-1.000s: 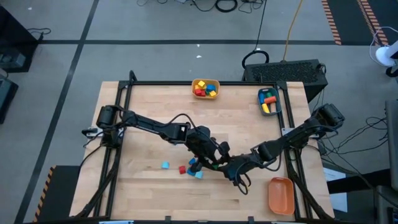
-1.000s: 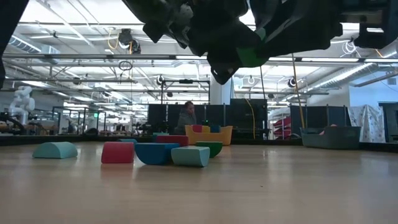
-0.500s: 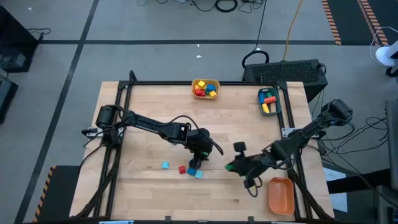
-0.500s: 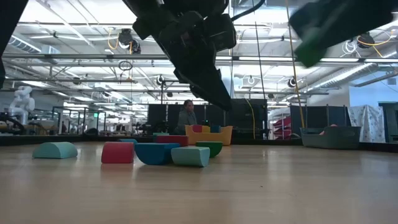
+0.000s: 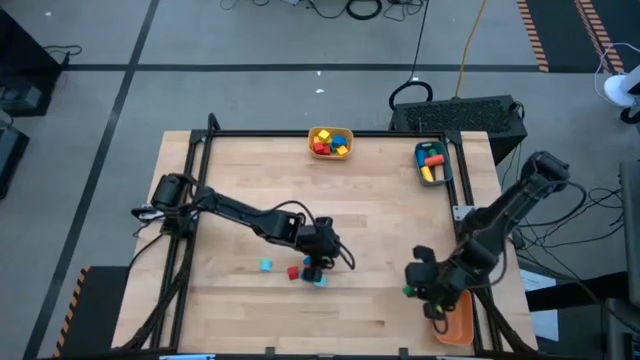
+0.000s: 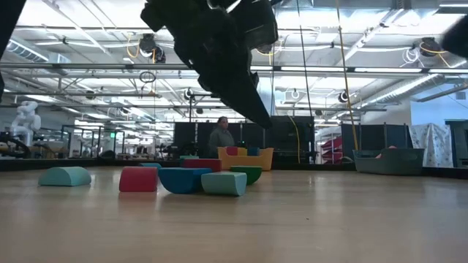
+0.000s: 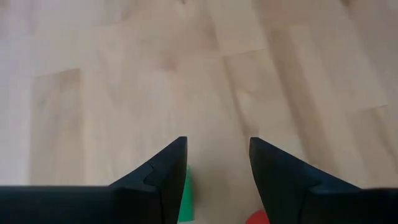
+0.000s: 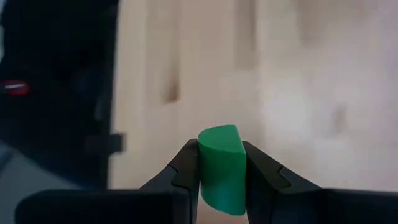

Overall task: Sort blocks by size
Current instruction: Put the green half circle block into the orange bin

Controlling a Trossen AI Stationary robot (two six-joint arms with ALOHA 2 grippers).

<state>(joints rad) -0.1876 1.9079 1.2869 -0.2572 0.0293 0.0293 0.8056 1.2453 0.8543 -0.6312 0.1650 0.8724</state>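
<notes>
Blocks (image 5: 305,270) lie in a small cluster on the wooden table (image 5: 240,180) a little in front of its middle: red, blue, cyan and green pieces close together, one cyan piece a little apart, with more blocks in the yellow bin (image 5: 331,142) and the teal bin (image 5: 433,163) at the far edge. No writing or label can be read on any of them. The left gripper (image 5: 322,262) hangs over the cluster with its fingers parted around nothing, while the right gripper (image 5: 412,288), beside the orange bin (image 5: 452,322), pinches a green block (image 8: 221,168).

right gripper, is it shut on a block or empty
Shut on a block: in the right wrist view the right gripper pinches a green block between both fingers, above the table.
</notes>
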